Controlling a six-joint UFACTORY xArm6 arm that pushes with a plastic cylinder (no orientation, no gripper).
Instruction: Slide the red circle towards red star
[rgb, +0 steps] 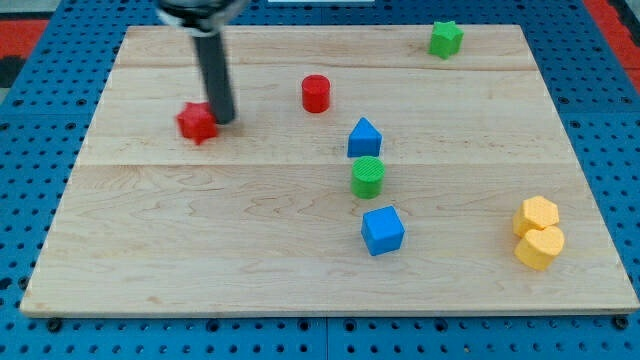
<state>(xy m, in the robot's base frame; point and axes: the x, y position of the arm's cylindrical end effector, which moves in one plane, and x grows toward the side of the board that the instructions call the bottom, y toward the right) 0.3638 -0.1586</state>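
Note:
The red circle (316, 93) stands on the wooden board in the upper middle of the view. The red star (197, 122) lies to its left and a little lower. My rod comes down from the view's top left, and my tip (224, 120) sits right beside the red star's right edge, touching or nearly touching it. The tip is well to the left of the red circle and apart from it.
A blue house-shaped block (364, 138), a green circle (368, 176) and a blue cube (382, 230) stand in a column right of centre. A green star (446, 38) is at the top right. Two yellow blocks (538, 232) sit at the right edge.

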